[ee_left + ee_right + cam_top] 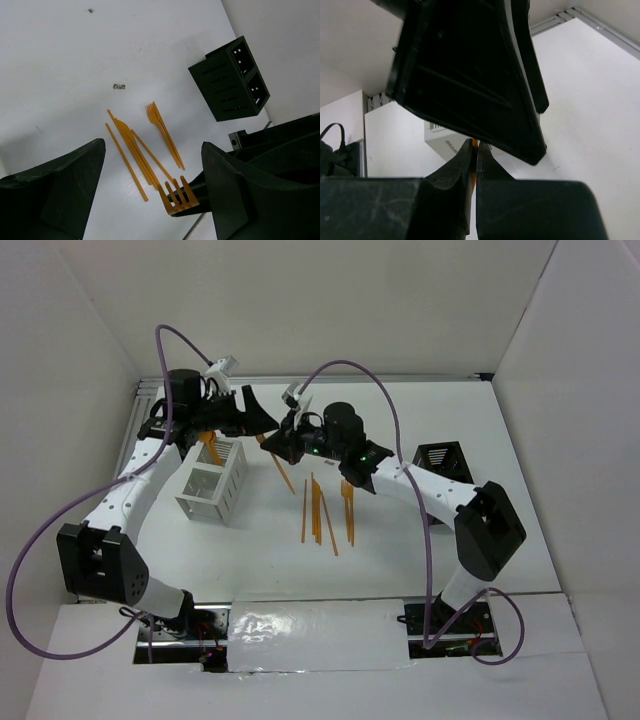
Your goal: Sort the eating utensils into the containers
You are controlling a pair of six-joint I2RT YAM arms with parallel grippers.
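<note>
Table (500, 540) ctr: R tool (475, 150) pinching fork (179, 197), L tool (258, 420) spread alongside.

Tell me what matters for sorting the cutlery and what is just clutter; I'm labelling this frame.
Job:
loose orange utensils
fork in the right gripper
white caddy
black caddy

Lying about:
purple cables
shiny sheet

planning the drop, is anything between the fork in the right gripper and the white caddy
Yes: the left gripper, open, hangs right beside the right gripper and its fork. In the right wrist view one of its fingers fills the space ahead, with the white caddy showing behind it.
</note>
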